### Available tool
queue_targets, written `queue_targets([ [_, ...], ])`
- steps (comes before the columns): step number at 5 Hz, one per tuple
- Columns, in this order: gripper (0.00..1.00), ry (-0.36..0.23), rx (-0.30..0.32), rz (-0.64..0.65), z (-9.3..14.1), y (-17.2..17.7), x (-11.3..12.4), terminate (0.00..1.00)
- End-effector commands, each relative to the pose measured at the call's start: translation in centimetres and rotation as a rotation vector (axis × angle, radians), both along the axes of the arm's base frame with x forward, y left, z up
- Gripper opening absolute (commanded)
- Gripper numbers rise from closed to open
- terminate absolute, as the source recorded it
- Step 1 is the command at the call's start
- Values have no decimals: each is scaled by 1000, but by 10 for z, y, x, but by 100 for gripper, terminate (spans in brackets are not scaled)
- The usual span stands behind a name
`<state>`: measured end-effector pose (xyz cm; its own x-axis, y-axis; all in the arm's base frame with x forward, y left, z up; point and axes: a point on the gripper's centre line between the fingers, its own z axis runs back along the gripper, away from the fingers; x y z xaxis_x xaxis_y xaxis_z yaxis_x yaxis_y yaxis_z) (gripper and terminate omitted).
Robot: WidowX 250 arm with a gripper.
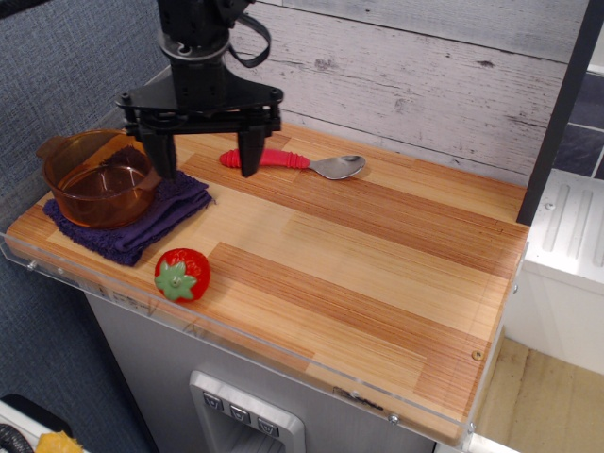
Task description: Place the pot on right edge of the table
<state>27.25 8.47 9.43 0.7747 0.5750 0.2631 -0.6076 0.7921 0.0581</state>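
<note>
The amber see-through pot sits on a folded purple cloth at the left end of the wooden table. It has two small side handles and no lid. My black gripper is open and empty, fingers pointing down and spread wide. It hangs just right of the pot, over the cloth's right edge. One finger is near the pot's right rim. I cannot tell if it touches the rim.
A red strawberry lies near the front edge, in front of the cloth. A spoon with a red handle lies at the back, behind the gripper. A grey plank wall stands behind the table, with a dark post at the right.
</note>
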Motion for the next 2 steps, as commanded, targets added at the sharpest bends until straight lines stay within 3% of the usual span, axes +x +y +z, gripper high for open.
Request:
queue_targets([
  [1, 100, -43, 30, 92, 16, 40, -2, 0],
  [2, 100, -26, 42, 133, 10, 61, 0, 0],
])
